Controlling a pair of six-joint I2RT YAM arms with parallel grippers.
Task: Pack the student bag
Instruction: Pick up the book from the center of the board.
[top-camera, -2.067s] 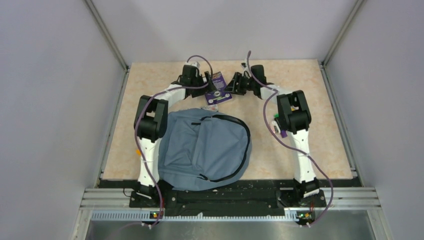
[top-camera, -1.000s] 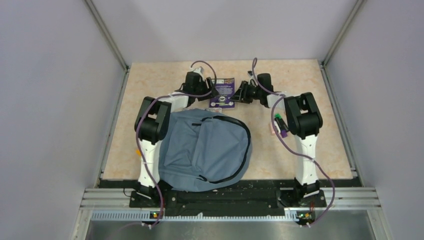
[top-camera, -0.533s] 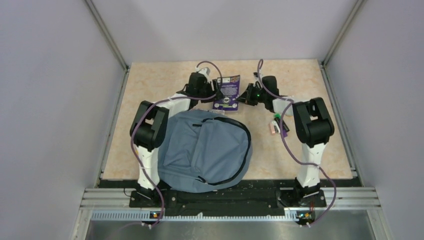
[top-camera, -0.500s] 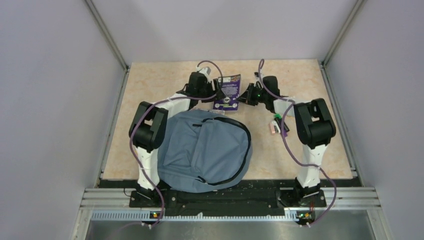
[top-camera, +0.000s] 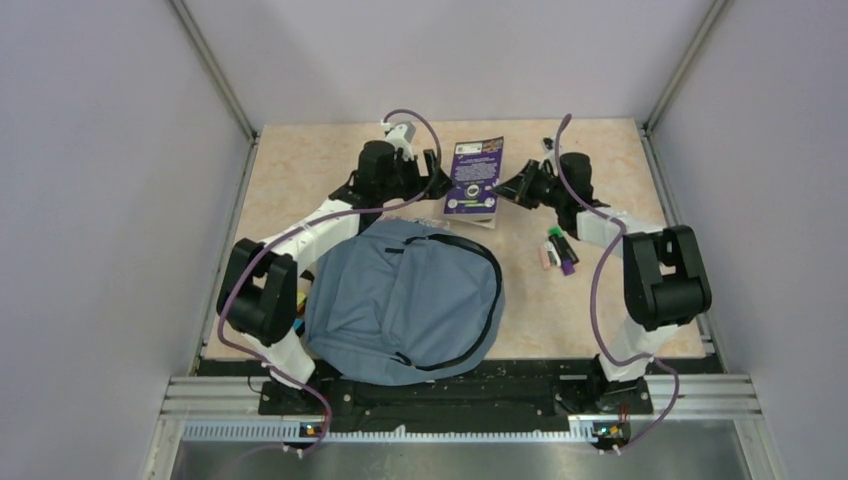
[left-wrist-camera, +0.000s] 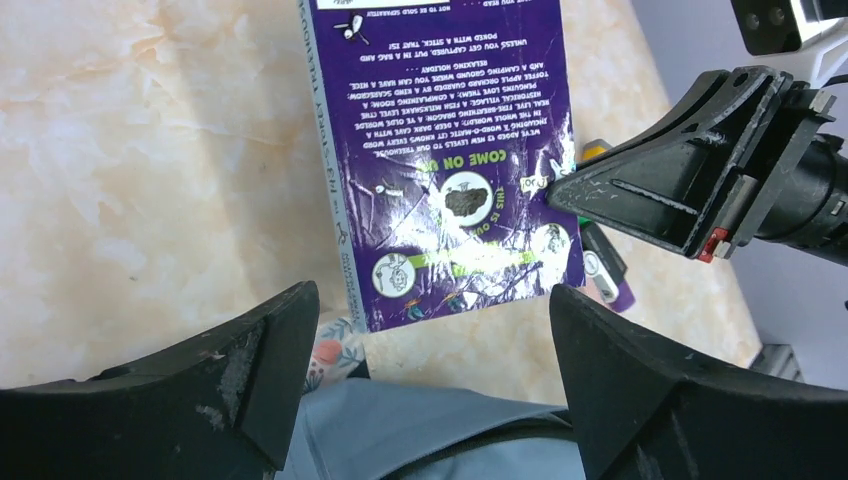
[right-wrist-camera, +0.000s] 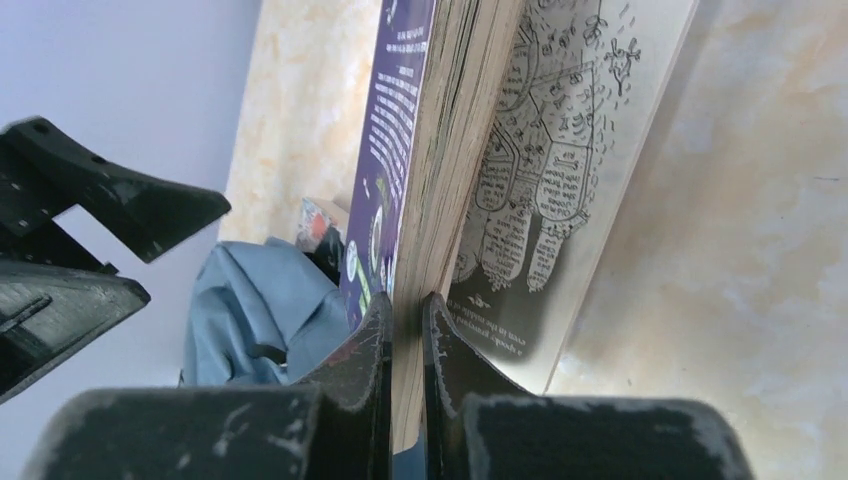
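The student bag, grey-blue with black zippers, lies flat at the table's front edge, left of the middle; its top edge shows in the left wrist view and the right wrist view. My right gripper is shut on the page edge of a purple book, held beyond the bag's far edge with one cover hanging open. My left gripper is open and empty, left of the book and over the bag's top edge.
Several small items, markers and an eraser, lie on the table right of the bag. A floral-patterned item peeks out from under the bag's top edge. Grey walls enclose the table on three sides.
The book has moved right and up with my right gripper. My left gripper, earlier right at the book's left edge, is still close beside it, and the left arm's elbow has swung left.
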